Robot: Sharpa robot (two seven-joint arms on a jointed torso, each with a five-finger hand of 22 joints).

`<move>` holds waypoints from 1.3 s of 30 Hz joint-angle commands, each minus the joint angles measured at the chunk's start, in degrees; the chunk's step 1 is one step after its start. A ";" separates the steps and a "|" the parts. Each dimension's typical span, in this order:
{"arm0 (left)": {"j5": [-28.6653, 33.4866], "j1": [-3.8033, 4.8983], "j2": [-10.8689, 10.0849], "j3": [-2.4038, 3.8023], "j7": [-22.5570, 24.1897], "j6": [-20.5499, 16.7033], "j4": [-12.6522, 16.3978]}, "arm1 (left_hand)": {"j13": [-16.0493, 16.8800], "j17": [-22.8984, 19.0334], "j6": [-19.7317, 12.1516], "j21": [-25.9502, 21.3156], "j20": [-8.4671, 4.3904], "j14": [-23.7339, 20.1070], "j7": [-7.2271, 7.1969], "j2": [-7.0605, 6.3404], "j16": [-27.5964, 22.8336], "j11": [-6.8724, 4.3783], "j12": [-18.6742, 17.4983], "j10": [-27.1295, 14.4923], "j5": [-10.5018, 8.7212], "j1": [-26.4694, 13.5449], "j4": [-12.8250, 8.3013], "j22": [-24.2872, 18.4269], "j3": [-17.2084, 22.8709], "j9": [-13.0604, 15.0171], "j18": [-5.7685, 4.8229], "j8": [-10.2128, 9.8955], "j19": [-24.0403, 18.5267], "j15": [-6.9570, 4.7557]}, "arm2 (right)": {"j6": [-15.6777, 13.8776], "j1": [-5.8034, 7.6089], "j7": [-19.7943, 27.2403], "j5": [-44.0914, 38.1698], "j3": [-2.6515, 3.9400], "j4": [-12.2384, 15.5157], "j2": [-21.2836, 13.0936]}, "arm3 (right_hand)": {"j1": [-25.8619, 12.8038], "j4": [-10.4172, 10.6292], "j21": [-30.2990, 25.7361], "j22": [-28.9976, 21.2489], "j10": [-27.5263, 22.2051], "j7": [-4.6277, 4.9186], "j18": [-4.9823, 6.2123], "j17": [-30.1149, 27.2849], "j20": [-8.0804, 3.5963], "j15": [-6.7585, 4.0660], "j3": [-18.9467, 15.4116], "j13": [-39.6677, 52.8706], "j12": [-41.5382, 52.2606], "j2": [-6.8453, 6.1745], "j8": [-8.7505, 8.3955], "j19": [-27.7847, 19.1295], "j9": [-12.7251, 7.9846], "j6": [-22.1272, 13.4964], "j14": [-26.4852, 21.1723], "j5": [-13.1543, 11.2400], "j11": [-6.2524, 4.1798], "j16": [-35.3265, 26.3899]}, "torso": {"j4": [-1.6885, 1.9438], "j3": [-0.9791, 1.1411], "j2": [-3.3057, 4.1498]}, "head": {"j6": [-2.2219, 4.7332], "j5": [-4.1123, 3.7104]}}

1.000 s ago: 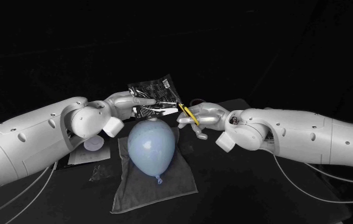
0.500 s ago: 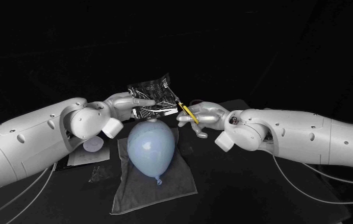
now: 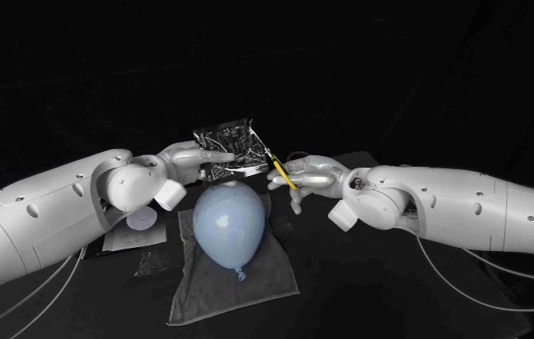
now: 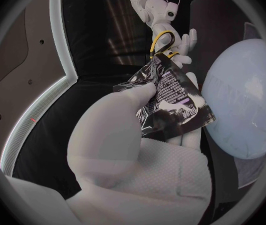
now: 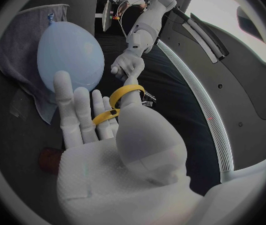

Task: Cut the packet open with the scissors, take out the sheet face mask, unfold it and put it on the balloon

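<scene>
While the left robot hand pinched the crinkly black-and-silver foil packet above the pale blue balloon, we saw the right robot hand gripping yellow-handled scissors beside its edge; cutting step, we judged, blades must close next.

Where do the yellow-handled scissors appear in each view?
Head view: yellow-handled scissors in the right hand, beside the shiny black packet's right edge, beyond the pale blue balloon.
Left wrist view: scissors past the packet's far corner, in the right hand.
Right wrist view: yellow loops on the right hand's fingers, near the balloon.
Shared landmark: the balloon.
</scene>
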 commanded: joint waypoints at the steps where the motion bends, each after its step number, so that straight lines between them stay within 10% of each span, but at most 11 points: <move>1: -0.42 -0.03 0.13 -0.01 -0.23 1.12 0.16 | 0.03 0.09 0.37 -0.10 0.07 0.35 -0.12 0.29 -0.14 0.04 0.12 0.48 0.20 0.07 -0.19 -0.03 0.25 5.78 0.45 0.21 0.43 -0.11 | 1.52 0.11 -0.27 -1.82 0.08 1.11 -0.52 | -0.08 -0.67 -0.52 -0.52 -2.04 4.85 2.45 -0.46 0.38 -2.78 -1.50 -0.44 -0.43 -0.84 -0.25 -0.53 0.02 -1.42 -4.78 -0.15 1.45 -0.59 | -0.02 0.04 -0.04 | 0.08 -0.04; 17: -0.40 -0.08 -0.02 -0.02 -0.17 1.21 0.08 | 0.03 0.10 0.37 -0.11 0.05 0.36 -0.12 0.27 -0.15 0.04 0.11 0.49 0.20 0.08 -0.23 -0.03 0.27 5.83 0.44 0.23 0.46 -0.12 | 1.61 0.09 0.15 1.99 0.04 2.95 -2.57 | -1.05 -2.59 8.22 4.63 7.13 3.52 1.85 -3.54 -1.05 -4.54 -1.59 -0.56 3.11 0.22 5.46 5.89 0.88 4.93 2.11 -0.15 -0.41 -1.03 | -0.04 0.13 0.00 | 0.23 -0.26; 26: -0.43 -0.09 -0.02 -0.02 -0.25 1.55 0.06 | 0.02 0.11 0.36 -0.12 0.03 0.37 -0.12 0.26 -0.16 0.03 0.10 0.51 0.20 0.09 -0.27 -0.03 0.29 5.88 0.44 0.25 0.48 -0.13 | 6.50 0.04 -1.25 4.38 0.03 3.36 -2.52 | -3.15 -2.50 4.14 0.25 4.13 3.06 2.46 -5.13 -0.73 -4.04 -1.45 -0.97 -0.35 -0.70 3.13 1.03 -0.63 0.85 -1.80 -0.15 -0.06 -5.58 | -0.01 0.11 0.02 | 0.35 -0.34; 39: -0.85 -0.09 -0.05 -0.03 -0.42 1.94 0.15 | 0.02 0.12 0.36 -0.13 0.01 0.38 -0.12 0.25 -0.17 0.03 0.09 0.53 0.20 0.11 -0.30 -0.03 0.32 5.92 0.44 0.27 0.51 -0.13 | 7.25 -0.01 -0.27 6.05 0.07 3.55 -2.02 | -4.09 -2.61 3.45 -0.49 3.13 2.27 2.52 -5.58 0.07 -3.24 -1.40 -0.90 -2.11 -0.97 4.25 -1.01 -0.28 -1.92 -4.11 -0.15 0.62 -7.86 | 0.03 0.10 0.04 | 0.63 -0.40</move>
